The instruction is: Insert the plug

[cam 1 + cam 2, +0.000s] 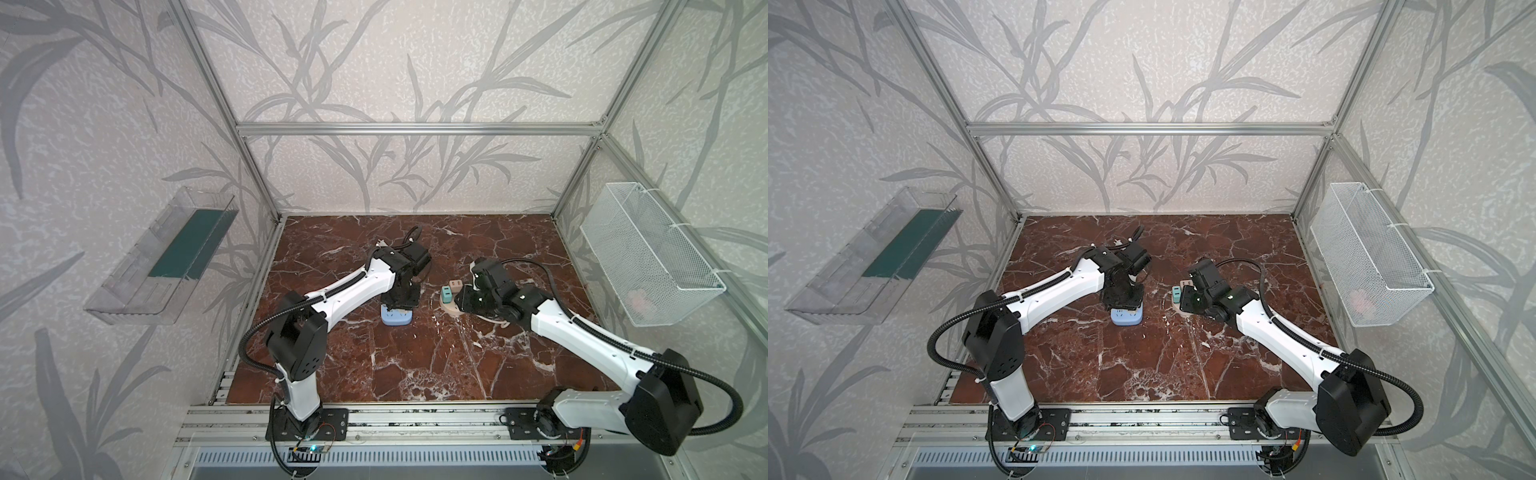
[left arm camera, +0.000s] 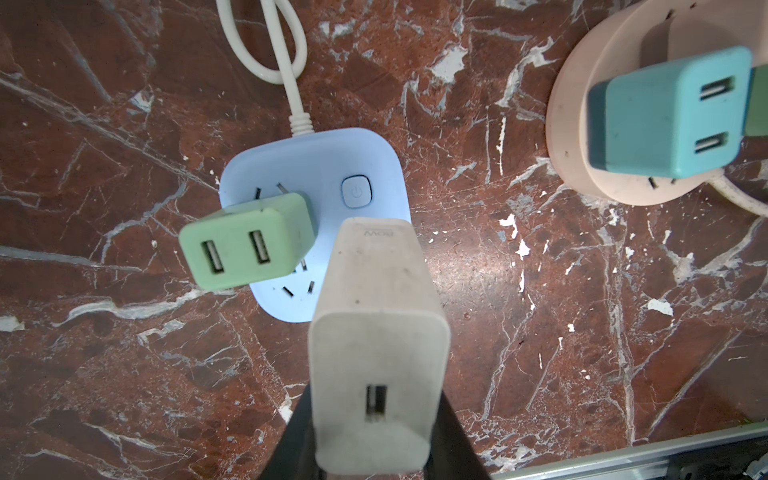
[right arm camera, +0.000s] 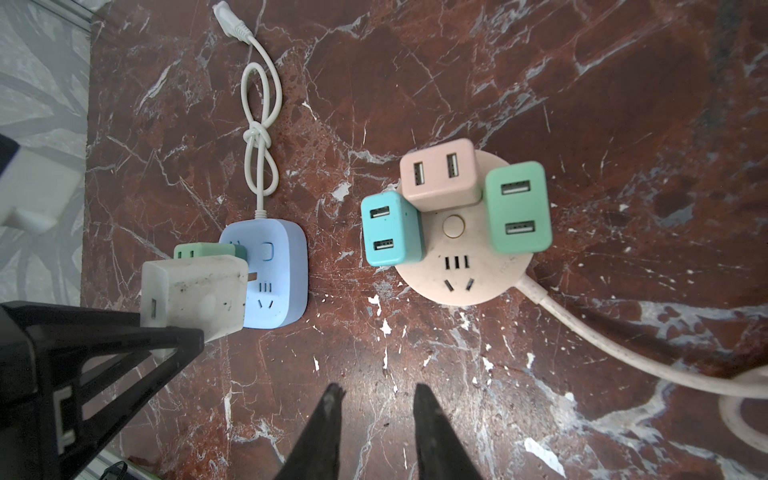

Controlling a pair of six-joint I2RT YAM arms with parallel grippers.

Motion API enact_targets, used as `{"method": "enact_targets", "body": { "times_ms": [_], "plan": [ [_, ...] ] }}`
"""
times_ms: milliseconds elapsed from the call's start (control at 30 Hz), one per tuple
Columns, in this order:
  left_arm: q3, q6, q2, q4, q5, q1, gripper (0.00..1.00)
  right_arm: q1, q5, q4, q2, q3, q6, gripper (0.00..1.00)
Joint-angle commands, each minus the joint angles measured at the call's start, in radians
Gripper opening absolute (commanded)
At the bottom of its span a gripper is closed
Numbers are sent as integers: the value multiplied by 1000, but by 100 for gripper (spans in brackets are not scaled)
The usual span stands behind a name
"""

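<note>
**White charger poised over blue strip, final push still to come**

The white charger [image 2: 374, 332], the plug to be inserted, hangs just over the blue power strip [image 2: 324, 158]. It is pinched by its flanks in the left gripper [image 2: 376, 415], whose black fingers [image 2: 291, 444] press in on either side of it. It stands right beside a pale green charger [image 2: 245, 245] that is already seated in the same strip.

In the right wrist view a gap shows between the charger's body and the strip's face, with what looks like a bare prong crossing it. Whether the prong tips have met their slots cannot be told. Unused slots show on the blue face just beside the charger in the left wrist view.

On that reading the pickup and carry are done, and lining up the prongs and pressing the charger flush are still left.

The right gripper [image 3: 376, 399] hovers over the marble tabletop [image 3: 582, 104], its jaws spread and nothing between them. It is near the round pink strip [image 3: 457, 286], which carries a teal charger [image 3: 390, 232], a pink charger [image 3: 440, 174] and a mint charger [image 3: 517, 208], with one socket free. The blue strip's white cord [image 3: 259, 137] lies knotted on the marble.
</note>
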Motion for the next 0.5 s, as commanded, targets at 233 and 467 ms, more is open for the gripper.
{"method": "enact_targets", "body": {
  "times_ms": [233, 467],
  "plan": [
    [-29, -31, -12, -8, 14, -5, 0, -9, -32, 30, -12, -24, -10, 31],
    [-61, -54, -18, 6, 34, -5, 0, -9, -51, 55, -14, -45, -6, 31]
  ]
}}
